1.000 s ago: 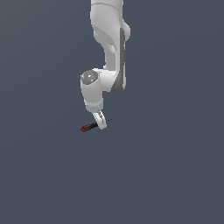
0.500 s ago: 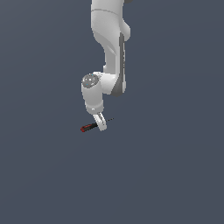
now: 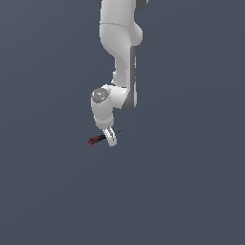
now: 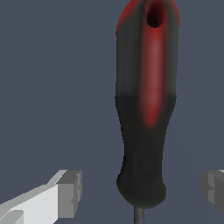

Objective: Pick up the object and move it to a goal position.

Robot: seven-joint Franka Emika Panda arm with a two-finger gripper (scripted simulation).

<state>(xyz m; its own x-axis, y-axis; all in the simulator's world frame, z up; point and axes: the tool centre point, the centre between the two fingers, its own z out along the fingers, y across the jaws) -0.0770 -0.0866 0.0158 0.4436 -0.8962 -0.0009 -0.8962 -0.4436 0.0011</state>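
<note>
Wrist view shows the claw (image 4: 140,192) spread, its fingers (image 4: 70,192) on both sides of the screwdriver (image 4: 146,109) but apart from it. The handle looks stiff, light and smooth; I would grip its narrow lower part. Around it the tabletop (image 3: 191,191) gives free room.

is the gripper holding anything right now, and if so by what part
Nothing is held. In the wrist view the gripper is open: each finger pad stands clear of the screwdriver, with bare gaps on both sides of the handle's narrow end near the shaft.
</note>
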